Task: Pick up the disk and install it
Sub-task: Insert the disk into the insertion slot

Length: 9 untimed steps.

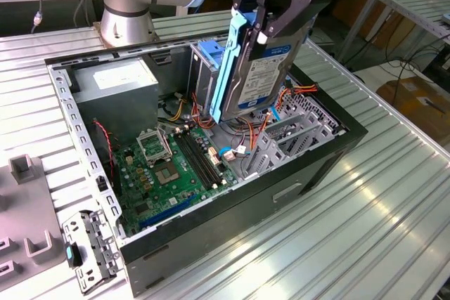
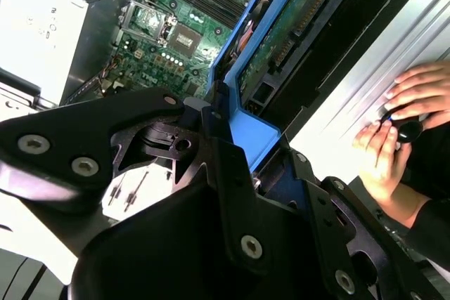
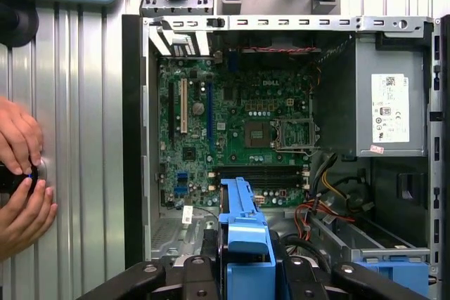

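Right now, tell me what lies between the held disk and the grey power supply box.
A loose bundle of yellow, black and red wires lies between the disk and the power supply box, seen in the first wrist view.

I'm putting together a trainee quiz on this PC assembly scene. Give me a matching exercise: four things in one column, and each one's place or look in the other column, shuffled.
Things:
1. disk
2. motherboard
3. power supply box
4. person's hands

Descriptions:
A. on the table beside the case
B. green, flat on the case floor
C. grey with a white sticker, in a case corner
D. clamped in the gripper above the open case

Pairs: 1-D; 2-B; 3-C; 4-A
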Each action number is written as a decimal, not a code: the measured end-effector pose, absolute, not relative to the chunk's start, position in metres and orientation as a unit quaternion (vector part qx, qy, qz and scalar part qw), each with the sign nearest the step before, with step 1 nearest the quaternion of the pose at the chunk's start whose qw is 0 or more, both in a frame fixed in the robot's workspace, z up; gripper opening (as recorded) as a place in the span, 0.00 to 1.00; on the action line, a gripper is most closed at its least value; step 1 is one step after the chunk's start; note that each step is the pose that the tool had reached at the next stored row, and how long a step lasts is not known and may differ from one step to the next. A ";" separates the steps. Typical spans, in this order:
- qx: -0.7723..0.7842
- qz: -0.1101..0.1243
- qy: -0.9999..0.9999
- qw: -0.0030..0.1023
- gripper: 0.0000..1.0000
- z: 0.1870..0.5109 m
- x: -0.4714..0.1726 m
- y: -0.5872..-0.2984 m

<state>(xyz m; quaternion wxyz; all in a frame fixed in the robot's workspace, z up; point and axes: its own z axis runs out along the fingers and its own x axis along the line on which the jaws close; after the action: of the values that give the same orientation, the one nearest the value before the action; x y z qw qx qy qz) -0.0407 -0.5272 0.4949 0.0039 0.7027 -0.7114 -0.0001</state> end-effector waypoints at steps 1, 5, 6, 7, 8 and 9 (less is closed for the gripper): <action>0.703 0.000 -0.711 0.004 0.37 0.495 -0.040 -0.527; 0.703 0.000 -0.711 0.004 0.37 0.495 -0.039 -0.527; 0.703 0.000 -0.711 0.004 0.37 0.495 -0.039 -0.527; 0.703 0.000 -0.711 0.004 0.37 0.495 -0.039 -0.527; 0.703 0.000 -0.711 0.004 0.37 0.495 -0.039 -0.527; 0.703 0.000 -0.711 0.004 0.37 0.495 -0.039 -0.527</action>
<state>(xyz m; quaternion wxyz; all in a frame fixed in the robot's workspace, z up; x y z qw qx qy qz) -0.0388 -0.5272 0.4949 0.0039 0.7027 -0.7114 -0.0001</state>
